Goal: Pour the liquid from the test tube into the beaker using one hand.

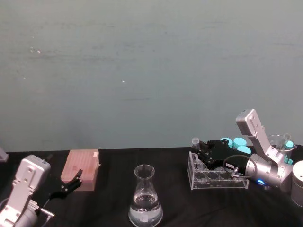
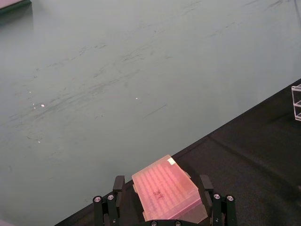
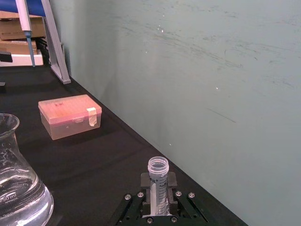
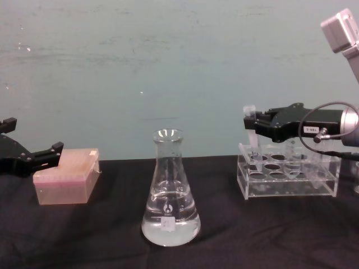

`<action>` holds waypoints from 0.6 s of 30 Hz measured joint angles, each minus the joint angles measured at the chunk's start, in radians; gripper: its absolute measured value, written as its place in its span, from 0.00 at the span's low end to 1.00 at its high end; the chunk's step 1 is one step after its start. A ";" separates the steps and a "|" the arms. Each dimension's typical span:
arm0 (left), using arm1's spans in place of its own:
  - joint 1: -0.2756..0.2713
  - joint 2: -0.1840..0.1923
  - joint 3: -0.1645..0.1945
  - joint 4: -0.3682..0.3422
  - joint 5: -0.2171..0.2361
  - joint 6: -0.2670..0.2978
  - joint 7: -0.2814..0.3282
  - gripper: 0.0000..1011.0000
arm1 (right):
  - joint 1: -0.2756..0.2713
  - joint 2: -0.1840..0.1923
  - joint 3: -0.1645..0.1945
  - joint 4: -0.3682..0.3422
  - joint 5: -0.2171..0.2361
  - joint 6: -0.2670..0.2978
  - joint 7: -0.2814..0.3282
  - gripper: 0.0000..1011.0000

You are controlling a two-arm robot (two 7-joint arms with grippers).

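Observation:
The beaker (image 1: 145, 198) (image 4: 170, 196) stands at the front middle of the black table, with clear liquid in its wide base. It also appears in the right wrist view as the beaker (image 3: 14, 188). My right gripper (image 1: 199, 146) (image 4: 251, 120) is shut on the test tube (image 3: 158, 181) (image 1: 195, 141), holding it upright just above the left end of the clear rack (image 4: 289, 174). I cannot make out the liquid inside the tube. My left gripper (image 1: 71, 182) (image 2: 162, 188) hangs open at the far left, beside a pink box.
The pink tip box (image 1: 83, 168) (image 3: 70, 115) lies at the left, close to the wall. Teal-capped tubes (image 1: 235, 142) stand behind the rack (image 1: 218, 177). A white cylinder (image 1: 298, 184) sits at the right edge. A pipette stand (image 3: 54, 42) is farther left.

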 joint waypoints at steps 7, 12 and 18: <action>0.000 0.000 0.000 0.000 0.000 0.000 0.000 0.99 | 0.000 0.001 -0.001 -0.001 0.000 0.001 0.000 0.35; 0.000 0.000 0.000 0.000 0.000 0.000 0.000 0.99 | 0.000 0.001 -0.001 -0.002 0.000 0.002 -0.001 0.51; 0.000 0.000 0.000 0.000 0.000 0.000 0.000 0.99 | -0.001 0.001 -0.001 -0.002 0.000 0.003 -0.001 0.69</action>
